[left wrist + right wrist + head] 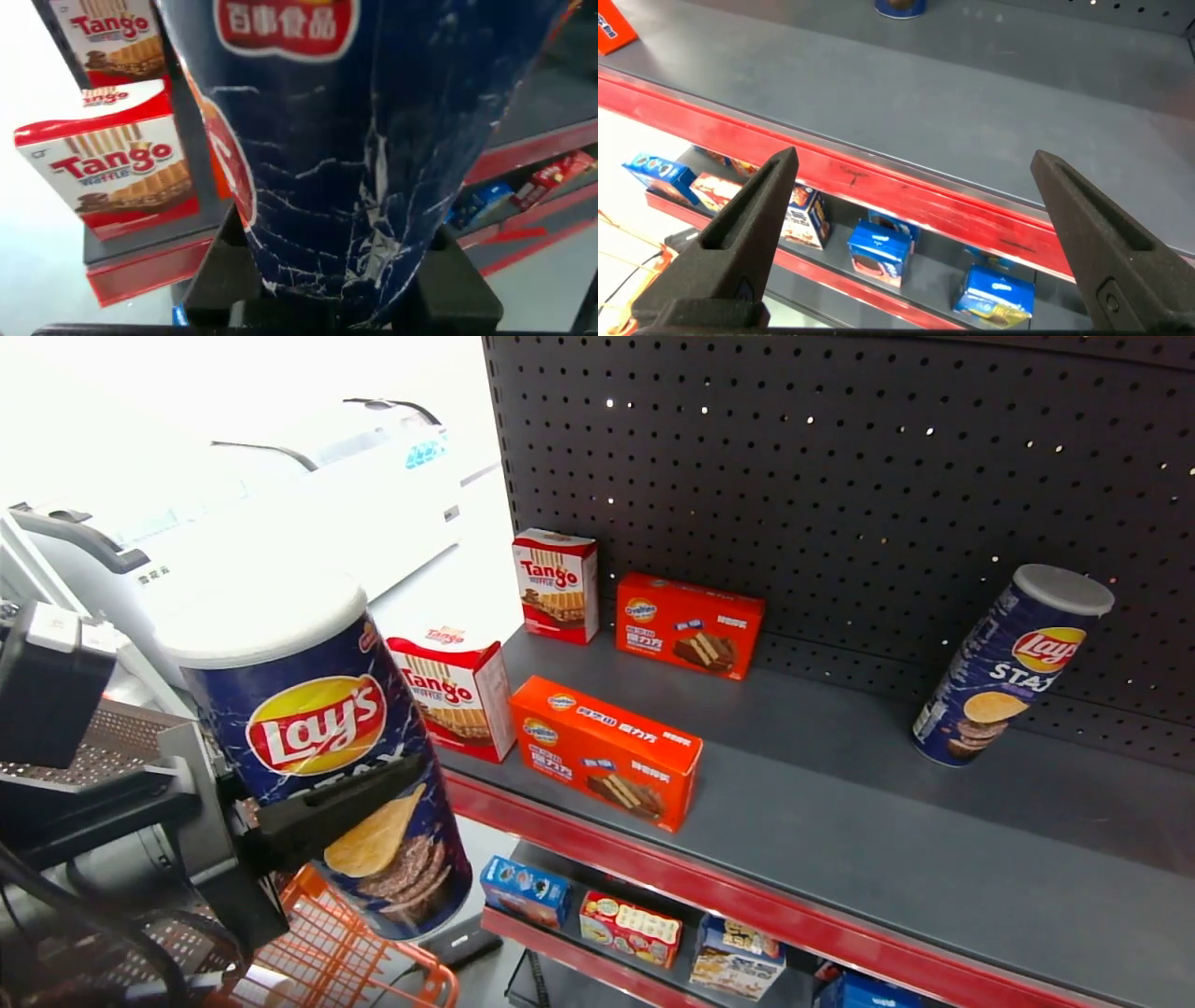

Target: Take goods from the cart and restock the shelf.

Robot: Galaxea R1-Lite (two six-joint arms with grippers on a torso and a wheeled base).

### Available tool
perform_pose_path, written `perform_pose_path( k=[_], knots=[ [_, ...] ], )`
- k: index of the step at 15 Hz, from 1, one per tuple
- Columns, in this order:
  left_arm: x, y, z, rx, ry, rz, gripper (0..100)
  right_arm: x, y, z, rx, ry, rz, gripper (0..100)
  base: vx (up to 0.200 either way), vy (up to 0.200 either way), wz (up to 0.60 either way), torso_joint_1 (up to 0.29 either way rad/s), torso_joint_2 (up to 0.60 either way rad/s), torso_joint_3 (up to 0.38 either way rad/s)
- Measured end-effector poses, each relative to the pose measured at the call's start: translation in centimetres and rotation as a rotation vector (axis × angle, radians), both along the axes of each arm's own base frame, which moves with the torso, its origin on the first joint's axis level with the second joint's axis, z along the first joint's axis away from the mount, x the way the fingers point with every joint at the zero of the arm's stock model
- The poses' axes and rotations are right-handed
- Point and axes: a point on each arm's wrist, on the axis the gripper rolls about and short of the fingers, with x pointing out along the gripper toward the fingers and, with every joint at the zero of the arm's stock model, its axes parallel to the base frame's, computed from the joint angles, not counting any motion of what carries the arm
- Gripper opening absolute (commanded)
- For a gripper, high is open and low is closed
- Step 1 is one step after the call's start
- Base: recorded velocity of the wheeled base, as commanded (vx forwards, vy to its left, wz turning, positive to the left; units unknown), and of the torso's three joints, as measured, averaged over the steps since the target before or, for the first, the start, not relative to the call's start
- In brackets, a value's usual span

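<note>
One chip can [313,714] within left claw [347,803]

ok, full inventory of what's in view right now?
cans: 2, dark blue with white lids; one in the left gripper above the cart, one standing at the right of the shelf, near the pegboard
wafer boxes: 2, red and white; left end of the shelf, one in front, one behind
orange boxes: 2, orange; mid-left, one near the front edge, one at the back
small boxes: at least 4, blue and mixed; lower tier
shelf: 1, grey, red front edge
pegboard: 1, black; behind the shelf
cart: 1, orange wire; low at left
left gripper: shut on a can
right gripper: open, before the red edge
</note>
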Motion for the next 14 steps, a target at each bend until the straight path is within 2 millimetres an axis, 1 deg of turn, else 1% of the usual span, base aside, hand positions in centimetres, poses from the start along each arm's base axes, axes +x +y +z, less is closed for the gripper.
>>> perform_pose_path(
  k=[3,8,10,14],
  knots=[
    [-0.3,-1.7,-0.3,0.007,0.016,-0.103,0,0.0,0.0,0.0,-0.001,0.000,0.000,100,0.000,0.000,0.00,0.000,0.00,0.000],
    [-0.2,-3.2,-0.1,0.001,0.003,-0.228,0,0.0,0.0,0.0,-0.006,0.000,0.001,100,0.000,0.000,0.00,0.000,0.00,0.000],
    [-0.5,-3.9,-0.3,0.005,0.009,-0.297,0,0.0,0.0,0.0,-0.005,0.001,0.003,100,0.000,0.000,0.00,0.000,0.00,0.000],
    [-0.2,-4.5,-0.5,0.006,0.008,-0.330,0,0.0,0.0,0.0,-0.006,0.000,0.003,100,0.000,0.000,-0.60,0.000,0.00,0.002]
  ],
)
